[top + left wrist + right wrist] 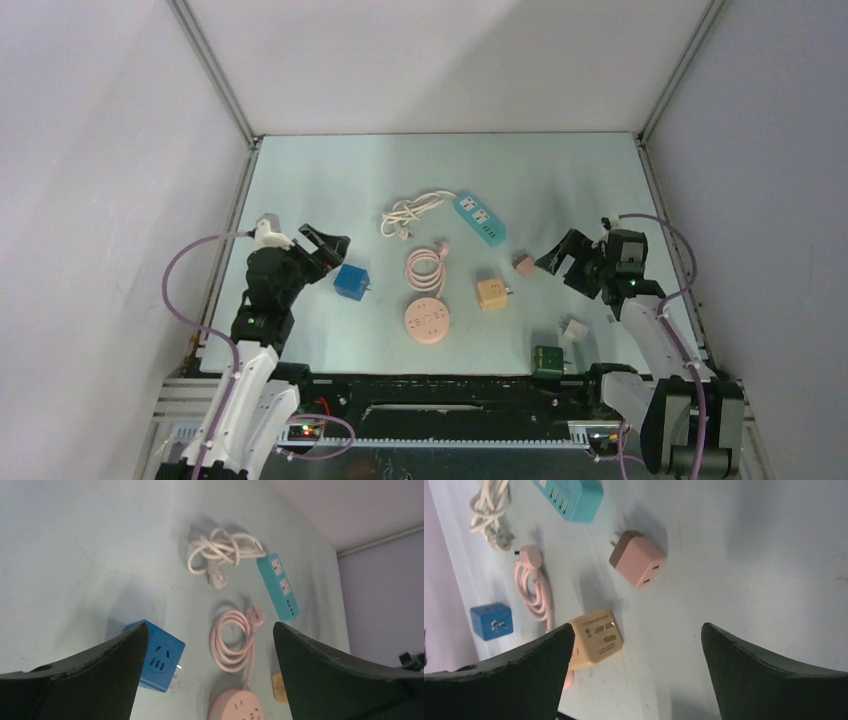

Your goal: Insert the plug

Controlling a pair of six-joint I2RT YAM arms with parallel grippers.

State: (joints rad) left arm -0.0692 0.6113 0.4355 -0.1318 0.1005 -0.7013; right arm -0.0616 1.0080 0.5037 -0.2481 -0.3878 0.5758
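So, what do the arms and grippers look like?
The left arm and right arm are white low down, black higher up. Each carries a looping lilac cable and a small green light. The left gripper and right gripper have broad, black, tapering fingers.

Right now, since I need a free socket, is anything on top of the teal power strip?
Nothing: the teal power strip shows its sockets bare, with its white cord coiled beside it. Its underside, against the table, is hidden.

A power strip (479, 218) lies toward the table's (320, 190) far edge, a round socket (428, 321) before it, a cube adapter (351, 281) left of both.
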